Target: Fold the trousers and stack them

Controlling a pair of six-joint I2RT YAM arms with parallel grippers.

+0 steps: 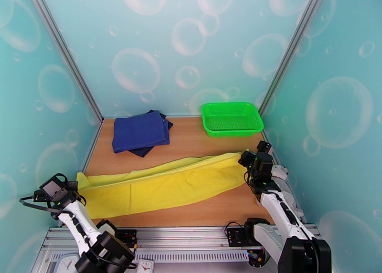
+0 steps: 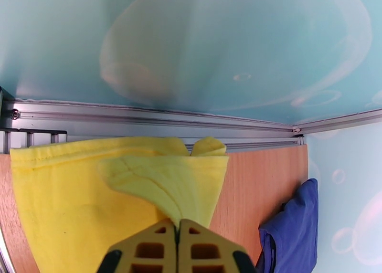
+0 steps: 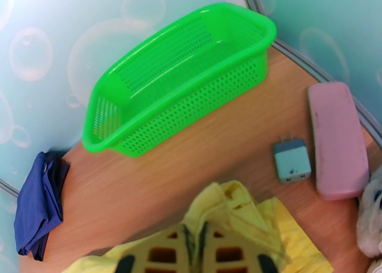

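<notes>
The bright yellow trousers [image 1: 162,185] lie stretched lengthwise across the wooden table, folded along their length. At the left end, my left gripper [image 1: 76,185] is shut on the yellow cloth; in the left wrist view its fingers [image 2: 177,233] pinch a raised fold of the trousers [image 2: 157,181]. My right gripper [image 1: 244,158] is shut on the right end, and the right wrist view shows bunched yellow cloth [image 3: 229,207] caught between the fingers [image 3: 196,243].
A folded stack of navy blue garments [image 1: 141,131] sits at the back left. A green mesh basket [image 1: 231,118] stands at the back right. A pink case [image 3: 338,133] and a small grey charger [image 3: 291,160] lie by the right wall.
</notes>
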